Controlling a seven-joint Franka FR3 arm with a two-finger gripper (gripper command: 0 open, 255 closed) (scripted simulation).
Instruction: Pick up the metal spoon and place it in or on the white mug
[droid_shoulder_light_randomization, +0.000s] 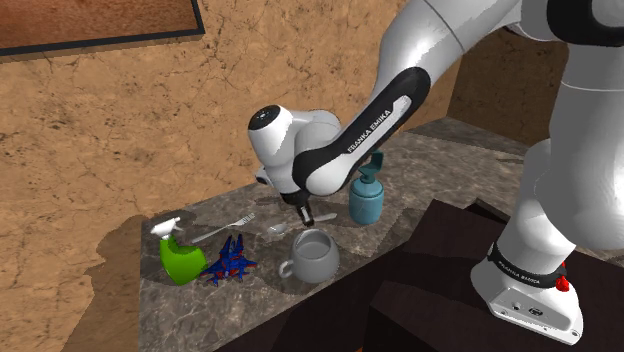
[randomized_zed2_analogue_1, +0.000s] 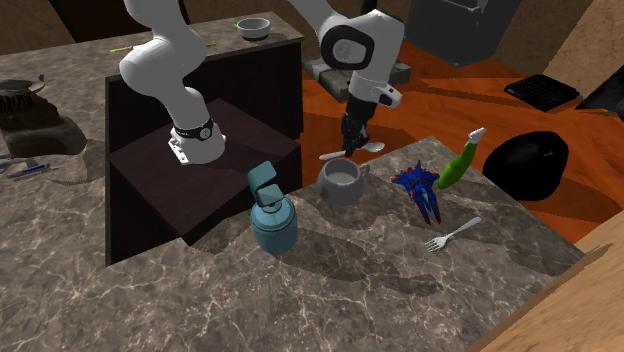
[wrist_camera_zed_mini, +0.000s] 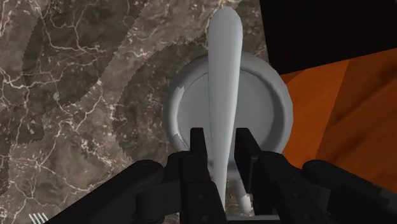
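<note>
In the shoulder view, a green spray bottle (droid_shoulder_light_randomization: 180, 258) stands at nine o'clock of the white mug (droid_shoulder_light_randomization: 315, 258), a fork (droid_shoulder_light_randomization: 225, 229) lies at ten, and a teal bottle (droid_shoulder_light_randomization: 366, 198) stands at one. The gripper (droid_shoulder_light_randomization: 303, 213) hangs at twelve o'clock of the mug, clamped on the middle of the pale grey spoon (wrist_camera_zed_mini: 224, 70), which lies level above the mug's mouth (one end reaches past the rim). To finish well, I judge: descend slowly, keep the spoon centred, and release only once it rests on the rim. The arm arcs over from the stand at four o'clock, with the wrist pointing nearly straight down.
</note>
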